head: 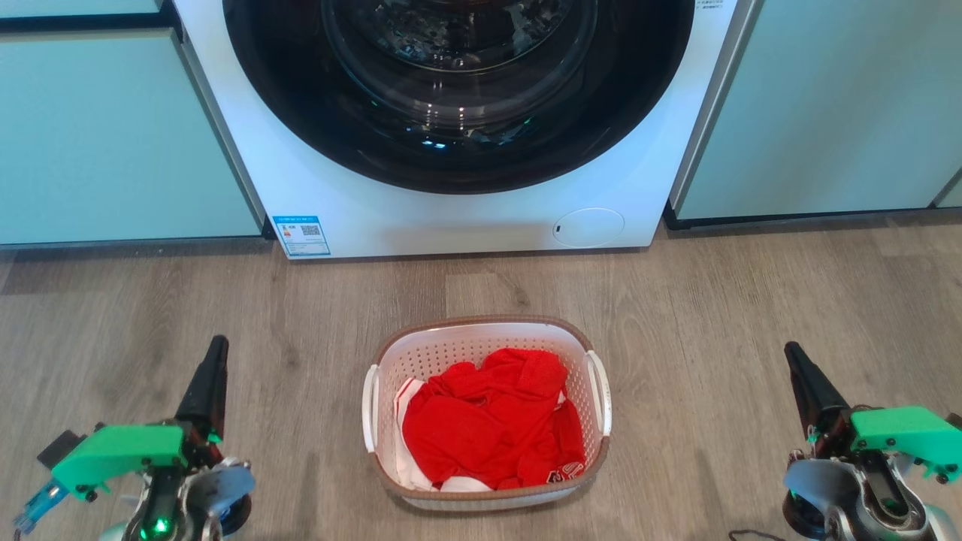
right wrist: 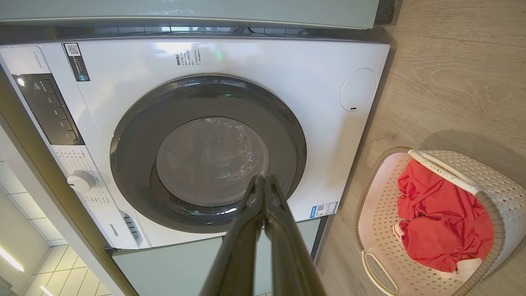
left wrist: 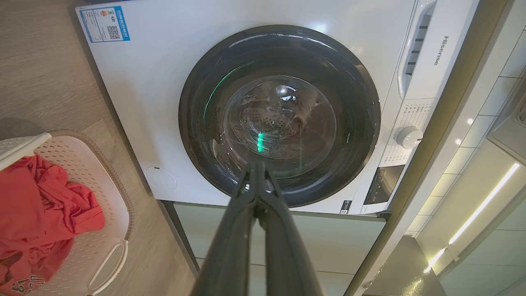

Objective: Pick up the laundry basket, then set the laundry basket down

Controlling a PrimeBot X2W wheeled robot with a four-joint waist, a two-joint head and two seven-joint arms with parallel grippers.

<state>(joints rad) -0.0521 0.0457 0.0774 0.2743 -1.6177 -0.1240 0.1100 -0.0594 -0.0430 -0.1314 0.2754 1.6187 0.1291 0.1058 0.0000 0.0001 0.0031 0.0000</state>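
Observation:
The laundry basket (head: pixel 481 342) stands on the wood floor in front of the washing machine, white and perforated with a brown rim and a white handle on each side. Red clothing (head: pixel 492 424) fills it. My left gripper (head: pixel 216 347) hangs well to the basket's left, shut and empty, fingers pointing up the head view. My right gripper (head: pixel 793 353) hangs well to its right, also shut and empty. In the left wrist view the basket (left wrist: pixel 111 205) lies at the left edge beside my left gripper (left wrist: pixel 257 166). In the right wrist view the basket (right wrist: pixel 380 205) lies at the lower right, beside my right gripper (right wrist: pixel 263 179).
A white front-loading washing machine (head: pixel 466 218) with a dark round door stands close behind the basket, between pale green cabinet fronts (head: pixel 113 135). Bare wood floor (head: pixel 714 315) lies on both sides of the basket, under each gripper.

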